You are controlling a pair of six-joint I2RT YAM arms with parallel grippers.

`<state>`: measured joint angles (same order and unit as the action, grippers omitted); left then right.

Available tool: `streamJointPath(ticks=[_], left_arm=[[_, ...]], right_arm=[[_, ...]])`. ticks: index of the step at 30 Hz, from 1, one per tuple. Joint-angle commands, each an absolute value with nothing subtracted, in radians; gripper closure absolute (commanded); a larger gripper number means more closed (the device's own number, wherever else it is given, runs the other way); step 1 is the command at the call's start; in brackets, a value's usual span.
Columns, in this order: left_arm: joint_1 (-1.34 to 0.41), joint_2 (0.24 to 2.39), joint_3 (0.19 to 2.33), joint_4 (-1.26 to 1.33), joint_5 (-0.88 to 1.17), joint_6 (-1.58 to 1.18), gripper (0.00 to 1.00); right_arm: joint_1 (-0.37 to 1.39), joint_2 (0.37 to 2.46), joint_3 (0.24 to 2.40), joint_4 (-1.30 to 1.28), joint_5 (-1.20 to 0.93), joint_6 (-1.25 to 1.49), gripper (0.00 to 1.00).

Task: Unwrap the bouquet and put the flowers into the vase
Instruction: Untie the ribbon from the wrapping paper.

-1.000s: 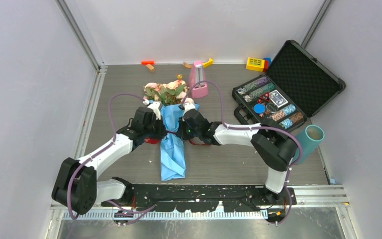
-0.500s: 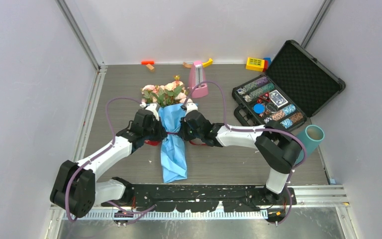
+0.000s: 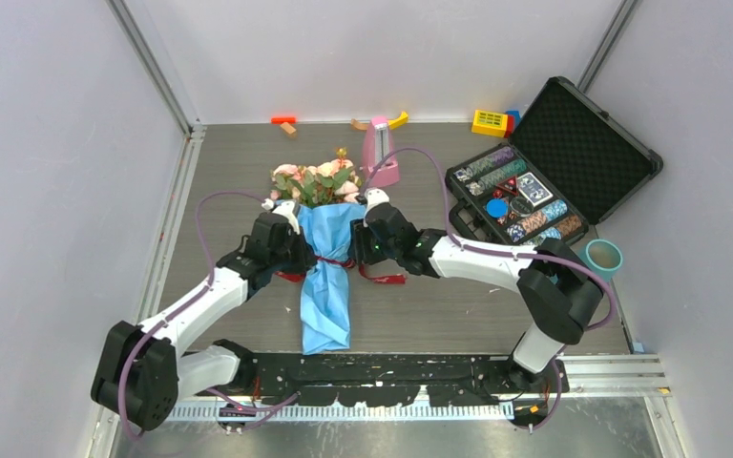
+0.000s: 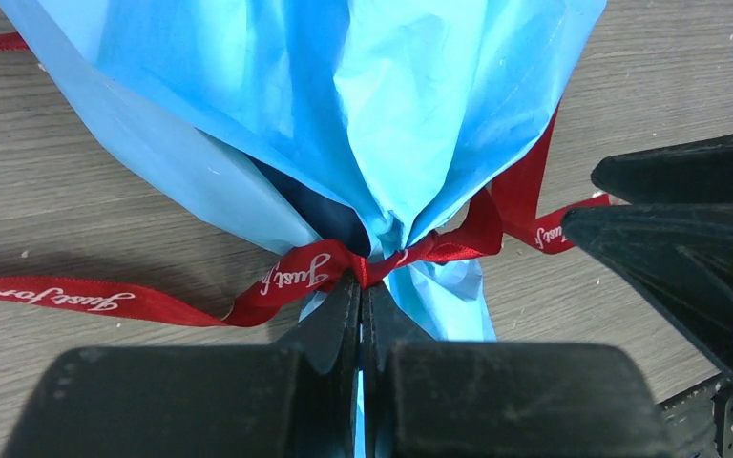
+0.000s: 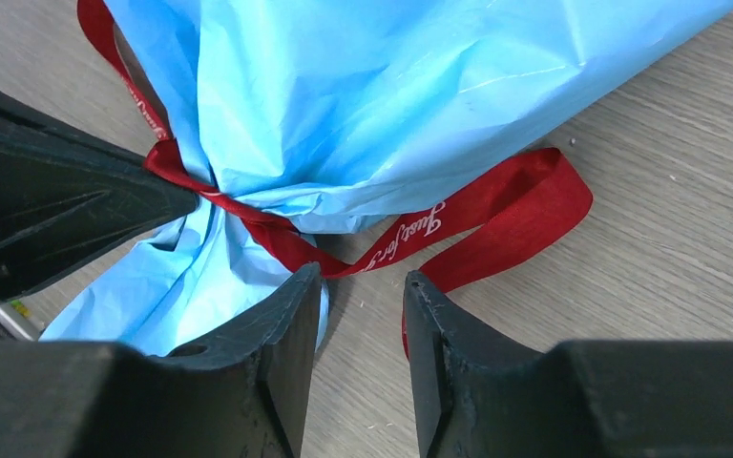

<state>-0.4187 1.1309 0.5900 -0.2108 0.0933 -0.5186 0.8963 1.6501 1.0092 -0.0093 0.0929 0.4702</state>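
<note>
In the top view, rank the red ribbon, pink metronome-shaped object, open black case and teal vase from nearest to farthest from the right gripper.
From the right gripper:
1. red ribbon, at its fingertips.
2. pink metronome-shaped object, beyond it, toward the back wall.
3. open black case, back right.
4. teal vase, far right edge.

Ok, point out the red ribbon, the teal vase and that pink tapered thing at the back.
red ribbon [image 5: 525,205], right wrist view, on its loose loop.
teal vase [image 3: 591,259], top external view, on its rim.
pink tapered thing [image 3: 379,151], top external view, on its upright body.
</note>
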Motion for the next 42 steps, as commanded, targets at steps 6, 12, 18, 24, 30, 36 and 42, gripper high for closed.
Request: streamJointPath(ticks=[6, 12, 18, 24, 30, 36, 42], left_arm=[[-0.416, 1.049, 0.581, -0.189, 0.106, -0.563, 1.0], [-0.414, 1.059, 0.583, -0.205, 0.109, -0.556, 1.0], [-0.414, 1.068, 0.58, -0.217, 0.087, -0.551, 1.0], [-0.413, 1.087, 0.58, -0.249, 0.042, -0.526, 1.0], [-0.413, 1.091, 0.575, -0.263, 0.024, -0.523, 1.0], [-0.413, 1.095, 0.565, -0.256, 0.039, -0.521, 1.0], [-0.413, 1.102, 0.558, -0.248, 0.054, -0.523, 1.0]], right_arm=[[0.902, 1.717, 1.079, 0.035, -0.086, 0.418, 0.48], [0.902, 1.771, 1.072, 0.107, -0.111, 0.43, 0.41], [0.902, 1.791, 1.106, 0.09, -0.124, 0.419, 0.59], [0.902, 1.741, 1.11, 0.037, -0.111, 0.4, 0.95], [0.903, 1.706, 1.106, 0.024, -0.108, 0.4, 1.0], [0.913, 1.69, 1.12, 0.04, -0.104, 0.409, 1.0], [0.915, 1.734, 1.158, 0.082, -0.112, 0.426, 1.0]])
